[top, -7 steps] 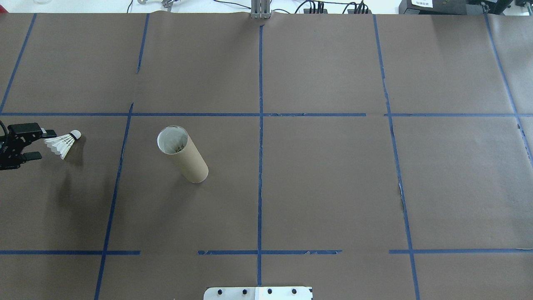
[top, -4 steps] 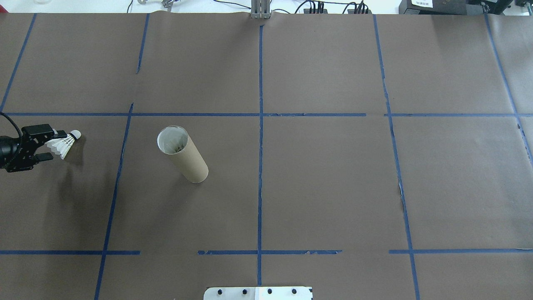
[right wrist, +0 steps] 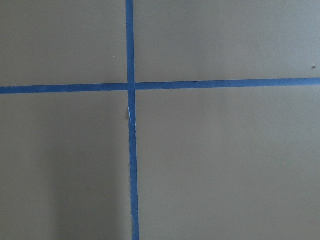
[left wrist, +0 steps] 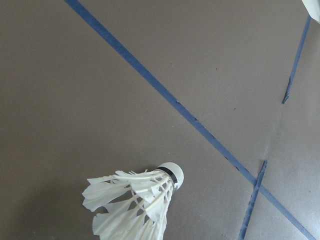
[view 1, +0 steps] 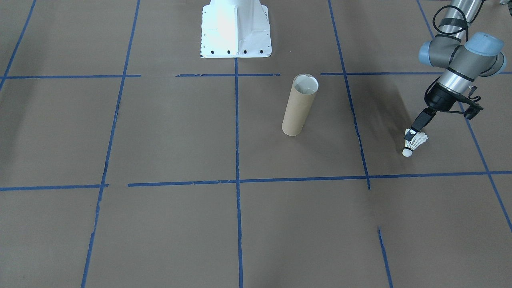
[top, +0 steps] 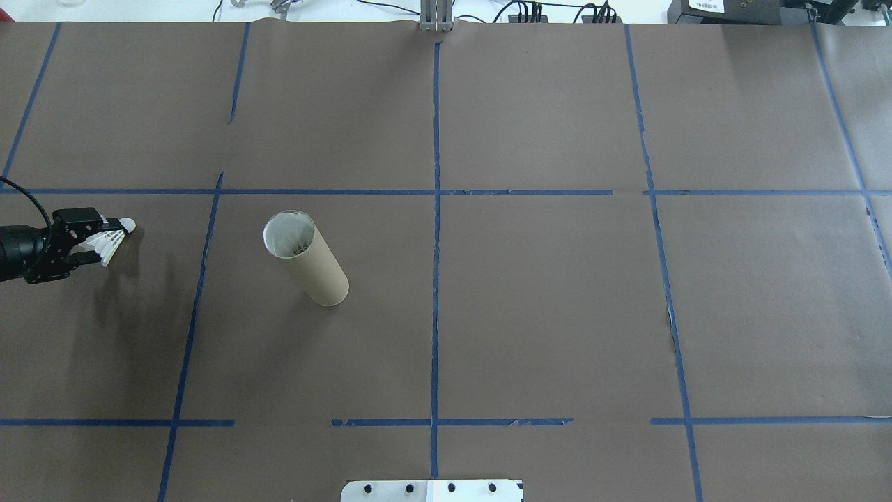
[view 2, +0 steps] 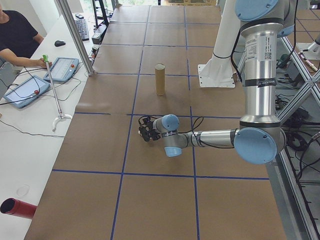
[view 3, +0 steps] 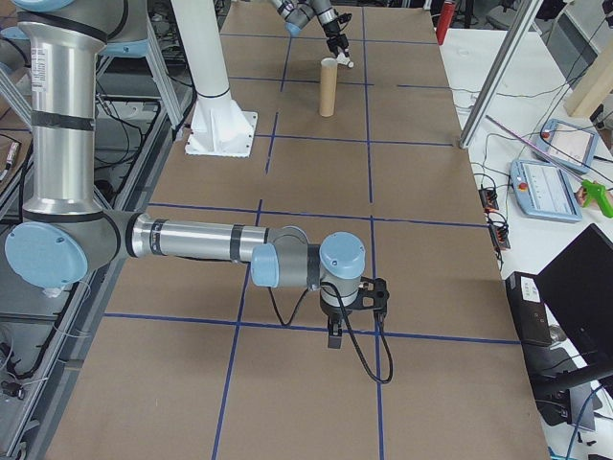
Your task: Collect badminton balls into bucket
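A white feather shuttlecock (top: 113, 239) lies on its side on the brown paper at the table's left end, cork tip pointing away from my left gripper (top: 103, 240). That gripper is open and low, with its fingers on either side of the feather skirt (view 1: 416, 141). The left wrist view shows the shuttlecock (left wrist: 137, 202) close up and no fingers. The bucket, a tan cardboard tube (top: 306, 259) with a white inside, stands upright to the right of the shuttlecock, apart from the gripper. My right gripper (view 3: 337, 333) hovers over bare paper at the other end; I cannot tell its state.
The white robot base (view 1: 235, 30) sits at the middle of the table's near edge. Blue tape lines (top: 435, 279) divide the brown paper. A person (view 2: 15, 35) sits at a side table with tablets, beside an aluminium post (view 2: 75, 35).
My left gripper has slid right toward the shuttlecock, so its fingers now flank the feather skirt. The shuttlecock and the tube have not moved.
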